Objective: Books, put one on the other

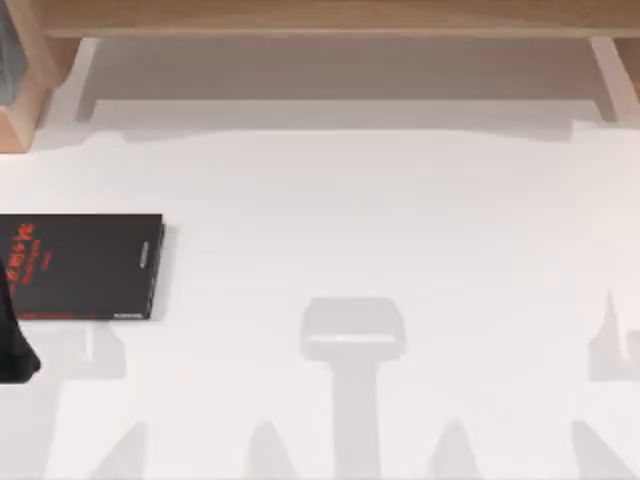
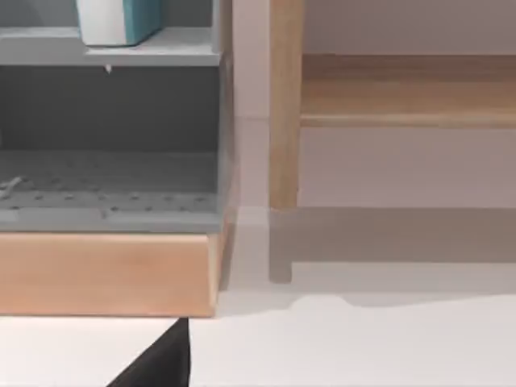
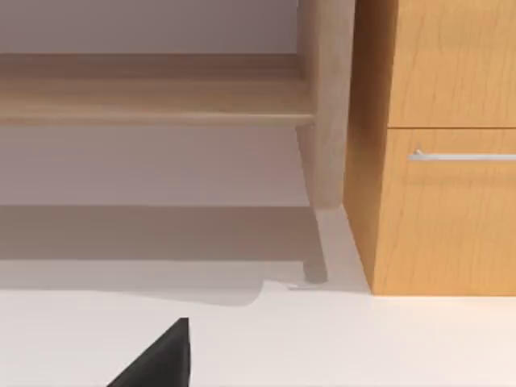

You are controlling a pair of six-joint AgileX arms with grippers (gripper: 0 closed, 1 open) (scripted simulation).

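A black book (image 1: pixel 80 267) with red lettering lies flat on the white table at the far left of the top view. A dark part of my left arm (image 1: pixel 12 345) sits just in front of it at the left edge. In the left wrist view, a light blue book (image 2: pixel 121 20) with a white edge stands upright on a grey shelf, far from the black book. A black wedge of my left gripper (image 2: pixel 157 363) shows low in that view. A like wedge of my right gripper (image 3: pixel 157 363) shows in the right wrist view, over bare table.
A long wooden shelf (image 1: pixel 320 20) on legs spans the back of the table. A grey shelf unit (image 2: pixel 109 145) on a wooden base stands at the back left. A wooden cabinet (image 3: pixel 443 145) with a drawer handle stands at the back right.
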